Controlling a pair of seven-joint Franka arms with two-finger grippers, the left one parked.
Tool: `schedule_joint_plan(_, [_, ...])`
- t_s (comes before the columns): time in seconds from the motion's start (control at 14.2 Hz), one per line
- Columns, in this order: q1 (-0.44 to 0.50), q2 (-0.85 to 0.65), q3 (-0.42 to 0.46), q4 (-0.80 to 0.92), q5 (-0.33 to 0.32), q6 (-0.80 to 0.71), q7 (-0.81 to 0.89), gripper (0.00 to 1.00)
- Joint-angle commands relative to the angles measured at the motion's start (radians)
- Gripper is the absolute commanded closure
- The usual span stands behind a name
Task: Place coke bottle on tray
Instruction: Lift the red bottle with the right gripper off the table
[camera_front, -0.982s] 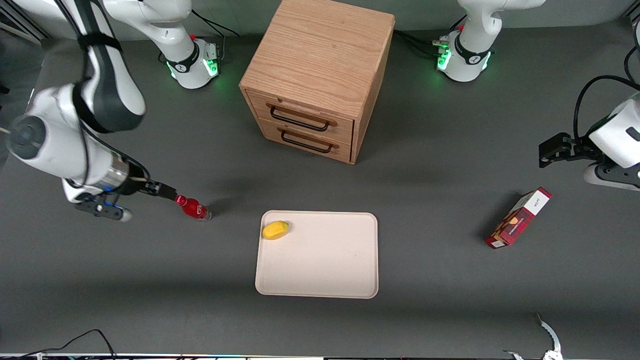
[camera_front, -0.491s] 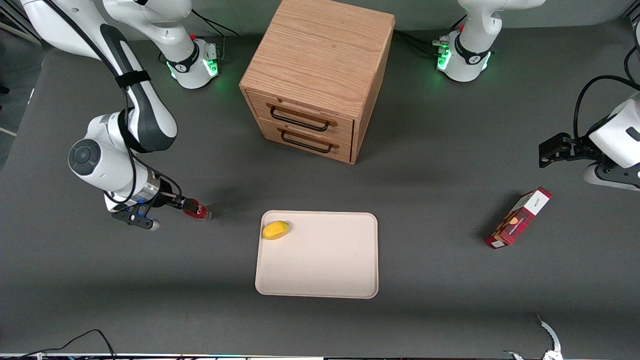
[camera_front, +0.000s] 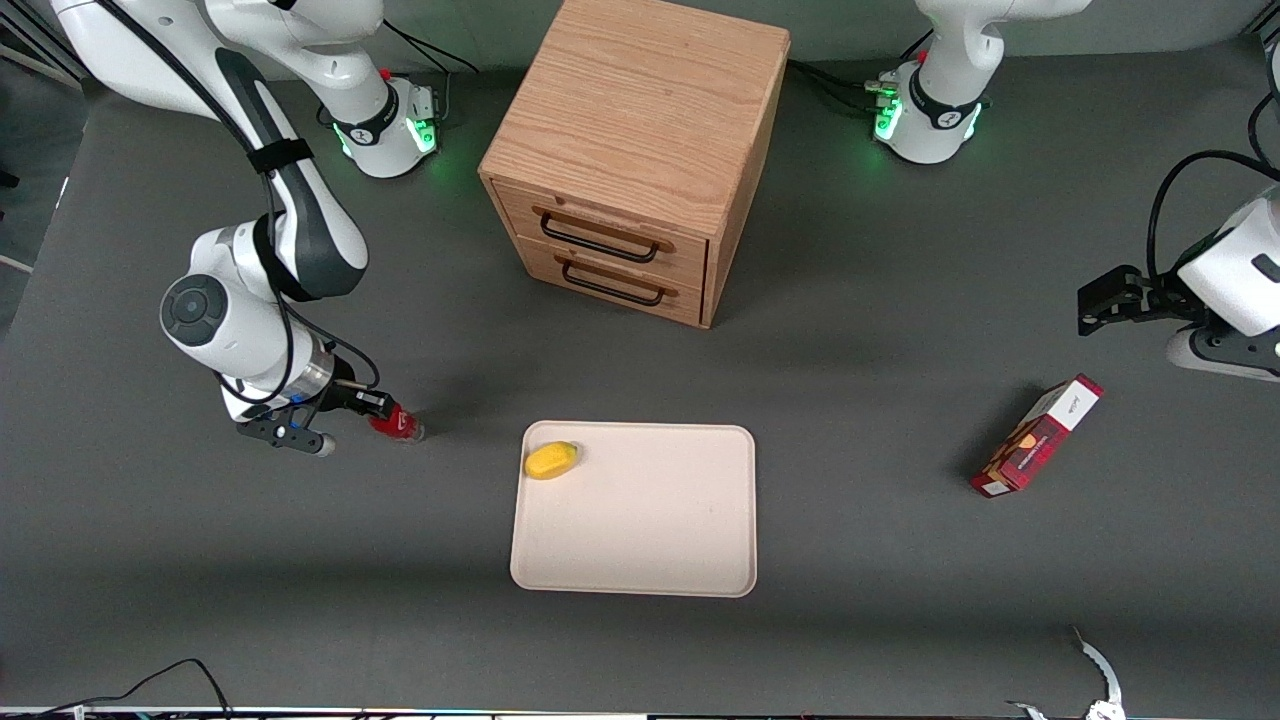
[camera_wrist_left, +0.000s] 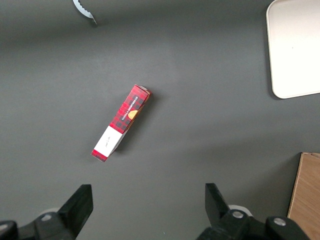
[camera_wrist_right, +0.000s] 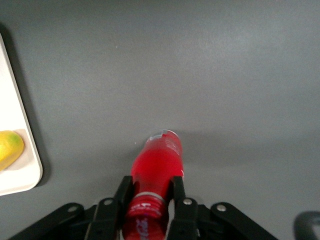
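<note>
The small red plastic coke bottle (camera_wrist_right: 156, 170), lying on the dark grey worktop toward the working arm's end, is between the closing jaws of the black two-finger gripper (camera_wrist_right: 150, 192), near the cream-beige rectangular tray (camera_front: 640, 530).

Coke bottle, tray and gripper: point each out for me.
coke bottle (camera_wrist_right: 159, 160): right wrist view, on its red body.
tray (camera_front: 640, 520): front view, on its bare floor.
gripper (camera_wrist_right: 150, 192): right wrist view, midway between the fingertips flanking the bottle.
</note>
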Motion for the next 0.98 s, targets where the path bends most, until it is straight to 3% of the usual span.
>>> schedule_joint_plan(0.0, [0.006,-0.061,0.004,0.018,-0.032,-0.074,0.016,1.00])
schedule_joint_plan(0.21, [0.000,-0.110,0.004,0.176,-0.032,-0.322,-0.053,1.00])
schedule_joint_plan(0.42, [-0.009,-0.107,-0.005,0.441,-0.015,-0.614,-0.184,1.00])
schedule_joint_plan(0.56, [-0.002,-0.049,-0.003,0.642,0.045,-0.766,-0.164,1.00])
schedule_joint_plan(0.7, [0.006,0.062,0.007,0.841,0.096,-0.864,-0.031,1.00])
schedule_joint_plan(0.91, [0.083,0.303,0.079,1.131,0.087,-0.866,0.269,1.00])
